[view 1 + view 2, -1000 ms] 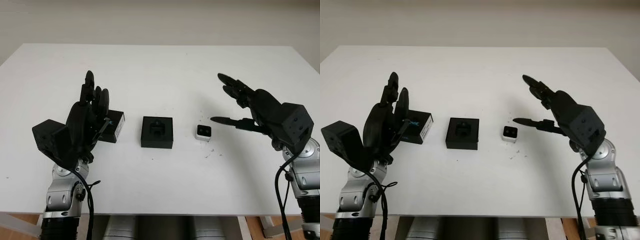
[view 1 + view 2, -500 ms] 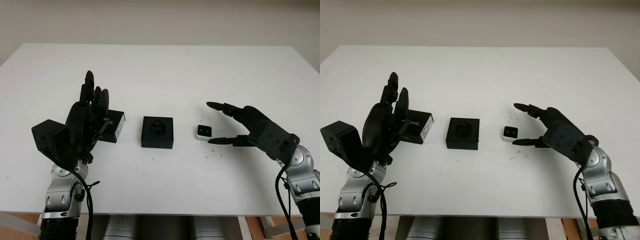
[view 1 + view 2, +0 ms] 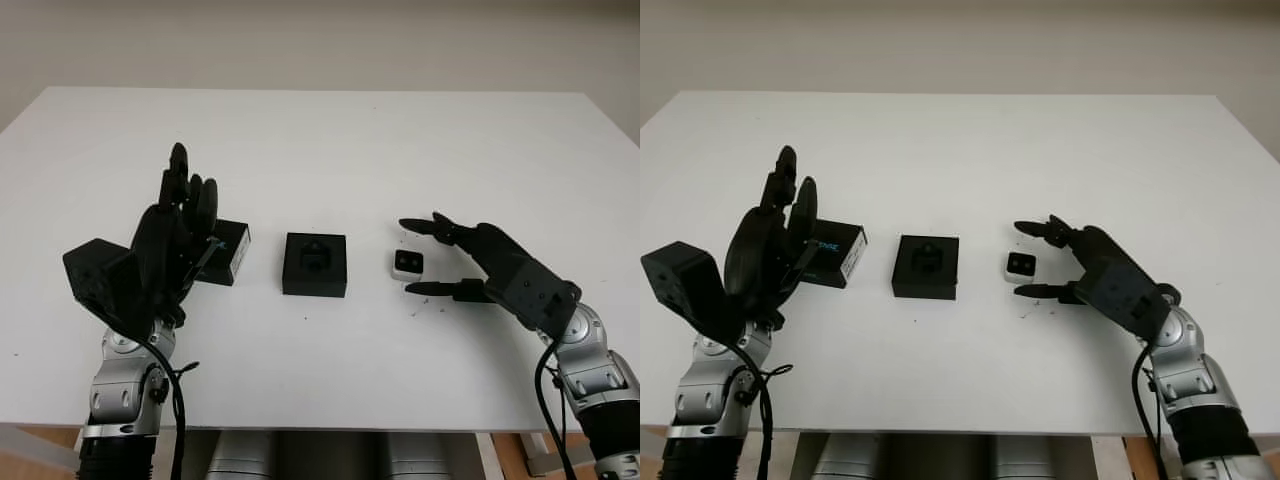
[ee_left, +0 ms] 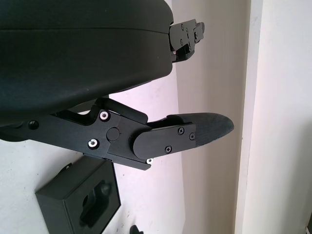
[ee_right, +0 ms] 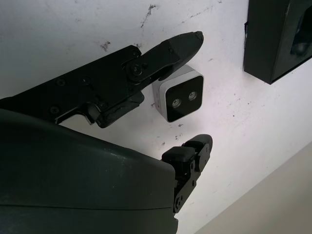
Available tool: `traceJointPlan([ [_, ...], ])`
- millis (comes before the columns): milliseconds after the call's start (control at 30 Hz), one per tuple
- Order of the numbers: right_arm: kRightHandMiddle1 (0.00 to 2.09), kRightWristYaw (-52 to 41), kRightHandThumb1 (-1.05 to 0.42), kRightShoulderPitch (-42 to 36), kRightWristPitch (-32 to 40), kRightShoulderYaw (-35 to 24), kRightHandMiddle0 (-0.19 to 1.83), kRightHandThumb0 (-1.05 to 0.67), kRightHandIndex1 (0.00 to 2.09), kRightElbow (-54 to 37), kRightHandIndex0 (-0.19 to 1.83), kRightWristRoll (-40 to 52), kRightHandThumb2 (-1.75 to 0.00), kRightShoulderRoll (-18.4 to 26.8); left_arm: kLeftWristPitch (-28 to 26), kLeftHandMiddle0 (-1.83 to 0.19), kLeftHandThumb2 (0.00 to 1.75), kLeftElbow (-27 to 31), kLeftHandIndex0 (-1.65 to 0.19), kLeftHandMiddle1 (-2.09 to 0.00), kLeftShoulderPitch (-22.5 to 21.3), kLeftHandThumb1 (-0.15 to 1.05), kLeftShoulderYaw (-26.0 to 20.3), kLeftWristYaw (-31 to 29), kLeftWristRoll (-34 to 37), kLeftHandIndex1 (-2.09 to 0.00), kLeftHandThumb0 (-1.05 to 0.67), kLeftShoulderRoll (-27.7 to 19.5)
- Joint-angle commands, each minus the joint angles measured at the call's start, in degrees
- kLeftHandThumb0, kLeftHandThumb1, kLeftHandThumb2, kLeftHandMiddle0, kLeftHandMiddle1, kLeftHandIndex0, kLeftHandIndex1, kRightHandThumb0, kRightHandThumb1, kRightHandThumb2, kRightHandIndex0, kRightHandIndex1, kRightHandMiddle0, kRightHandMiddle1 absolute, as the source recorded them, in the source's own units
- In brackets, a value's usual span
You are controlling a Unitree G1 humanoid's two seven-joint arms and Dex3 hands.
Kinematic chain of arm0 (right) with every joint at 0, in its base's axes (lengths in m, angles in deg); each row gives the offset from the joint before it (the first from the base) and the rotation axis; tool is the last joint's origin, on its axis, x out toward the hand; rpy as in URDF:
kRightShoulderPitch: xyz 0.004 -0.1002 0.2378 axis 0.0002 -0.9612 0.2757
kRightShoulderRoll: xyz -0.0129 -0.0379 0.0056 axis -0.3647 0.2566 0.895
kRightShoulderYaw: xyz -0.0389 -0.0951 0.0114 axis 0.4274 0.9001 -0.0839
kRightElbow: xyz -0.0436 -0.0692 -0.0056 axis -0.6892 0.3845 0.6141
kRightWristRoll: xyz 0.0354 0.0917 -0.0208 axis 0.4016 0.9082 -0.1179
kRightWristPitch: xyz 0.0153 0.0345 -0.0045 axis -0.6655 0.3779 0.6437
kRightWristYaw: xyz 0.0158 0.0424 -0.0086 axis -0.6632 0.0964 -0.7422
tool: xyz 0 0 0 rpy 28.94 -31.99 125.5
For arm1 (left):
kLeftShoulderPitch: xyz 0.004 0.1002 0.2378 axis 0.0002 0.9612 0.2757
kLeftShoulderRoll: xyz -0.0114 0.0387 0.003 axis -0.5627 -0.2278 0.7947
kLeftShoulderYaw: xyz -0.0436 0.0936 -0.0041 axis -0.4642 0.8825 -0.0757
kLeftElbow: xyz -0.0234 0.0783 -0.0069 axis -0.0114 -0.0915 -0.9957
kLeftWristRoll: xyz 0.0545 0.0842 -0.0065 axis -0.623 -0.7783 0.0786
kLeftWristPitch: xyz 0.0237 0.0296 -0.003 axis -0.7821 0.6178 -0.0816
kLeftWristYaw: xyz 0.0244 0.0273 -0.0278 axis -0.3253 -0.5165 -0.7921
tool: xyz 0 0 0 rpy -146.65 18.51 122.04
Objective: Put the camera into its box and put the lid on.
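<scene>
Head views: reaching step. Right hand (image 3: 455, 262) low on the table (image 3: 320, 140), bracketing the small white camera (image 3: 407, 264), nothing gripped yet; box (image 3: 315, 264) just left of it, lid (image 3: 225, 251) beyond, by the raised, empty left hand (image 3: 170, 240).

Left wrist: box below the hand.

Right wrist: fingers (image 5: 165, 51) either side of the camera, perhaps one touching. Next: close, lift, carry to the box.

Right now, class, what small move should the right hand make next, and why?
Probably close the right hand on the camera: its fingers already sit on either side of it, open and not yet gripping, and the box sits open beside it.
</scene>
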Motion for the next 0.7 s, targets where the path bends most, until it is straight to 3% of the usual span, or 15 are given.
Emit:
traceJointPlan([
  [0,0.21,1.2,-0.85,-0.4,-1.2,0.5,0.57,-0.62,0.05,1.2,0.06,-0.5,-0.06,-1.0,-0.1,0.16,0.55,1.1,0.19,-0.06,-0.2,1.05,-0.1,-0.2,0.0,-0.05,-0.69,-0.5],
  [367,0.32,3.1,-0.86,-0.2,-1.6,2.6,0.61,-0.57,0.06,3.7,0.08,-2.6,-0.06,-2.1,-0.3,0.15,0.55,1.1,0.19,-0.06,0.2,1.05,-0.1,0.4,-0.5,-0.05,-0.68,-0.5],
  [500,0.65,3.8,-0.85,-0.2,-2.2,2.6,0.45,-0.53,0.06,5.5,0.09,-2.7,-0.05,-2.0,-0.1,0.14,0.55,1.1,0.19,-0.06,0.4,1.05,-0.1,0.3,-0.5,-0.05,-0.69,-0.6],
  [667,0.73,5.3,-0.85,-0.4,-3.3,2.7,0.43,-0.51,0.06,8.2,0.11,-3.2,-0.05,-1.8,-0.1,0.15,0.56,1.2,0.19,-0.05,0.5,1.05,-0.3,-0.1,0.0,-0.05,-0.67,-0.6],
])
